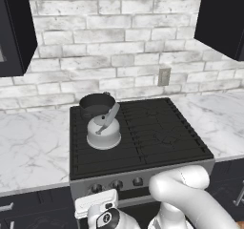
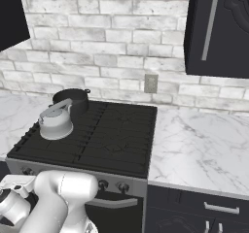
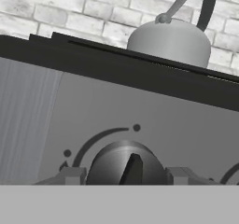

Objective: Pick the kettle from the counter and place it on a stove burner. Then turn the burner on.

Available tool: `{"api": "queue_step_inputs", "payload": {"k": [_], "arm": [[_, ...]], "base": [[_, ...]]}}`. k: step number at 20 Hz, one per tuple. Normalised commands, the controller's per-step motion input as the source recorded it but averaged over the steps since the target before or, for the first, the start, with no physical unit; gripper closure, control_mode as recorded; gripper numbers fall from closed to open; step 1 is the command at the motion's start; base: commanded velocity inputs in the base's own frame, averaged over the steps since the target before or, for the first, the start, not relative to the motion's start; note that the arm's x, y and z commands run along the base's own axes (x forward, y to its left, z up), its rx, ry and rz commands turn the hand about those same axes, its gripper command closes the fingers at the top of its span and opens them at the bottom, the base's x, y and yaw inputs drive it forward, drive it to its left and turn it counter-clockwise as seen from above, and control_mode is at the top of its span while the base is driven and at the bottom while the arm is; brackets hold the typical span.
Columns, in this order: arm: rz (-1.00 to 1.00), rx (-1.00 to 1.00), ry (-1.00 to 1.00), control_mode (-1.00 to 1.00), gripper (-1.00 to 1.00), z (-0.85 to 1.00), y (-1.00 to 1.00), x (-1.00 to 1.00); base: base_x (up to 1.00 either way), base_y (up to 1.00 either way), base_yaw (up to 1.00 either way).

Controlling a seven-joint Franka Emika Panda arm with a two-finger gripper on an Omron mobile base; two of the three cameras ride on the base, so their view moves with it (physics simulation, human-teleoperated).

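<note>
- The kettle (image 1: 104, 133) sits on the front-left stove burner (image 1: 95, 147) of the black cooktop (image 1: 157, 132), its grey handle slanting up toward the back; the placing half of the job looks done, leaving only the burner to be lit.
- Just behind it, on the rear-left burner, stands a dark round pot (image 1: 96, 104), close to the kettle's handle; whether the two touch cannot be told.
- The white marble counter (image 1: 28, 147) flanks the range on both sides, with nothing of the task on it.
- The arm is folded low in front of the range, the hand brought down to the silver front panel (image 3: 154, 125) so the camera looks straight at a control knob (image 3: 125, 164).
- The gripper (image 3: 125, 176) has one fingertip (image 3: 72, 175) on each side of that knob, close against its flanks; the jaws stand partly spread around it, and whether they already bite cannot be told.
- Seen from the hand, the kettle (image 3: 169, 41) rises directly above the knob, which suggests this is the control for its burner.
- The knob's ridge stands near upright, slightly tilted; the next move is judged to be a firm pinch and a turn of the wrist, where a loose hold could slip off the smooth dome.
</note>
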Motion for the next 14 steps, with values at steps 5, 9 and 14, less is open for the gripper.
{"api": "queue_step_inputs", "payload": {"k": [5,9,14], "arm": [[0.10,-0.07,0.02,-1.00,1.00,-0.03,0.00,0.00],[0.17,-0.18,0.13,-1.00,1.00,-0.16,0.02,-0.01],[0.19,-0.23,0.20,-1.00,1.00,-0.32,0.04,0.00]], "base": [[0.00,0.00,0.00],[0.00,0.00,0.00],[0.00,0.00,0.00]]}}
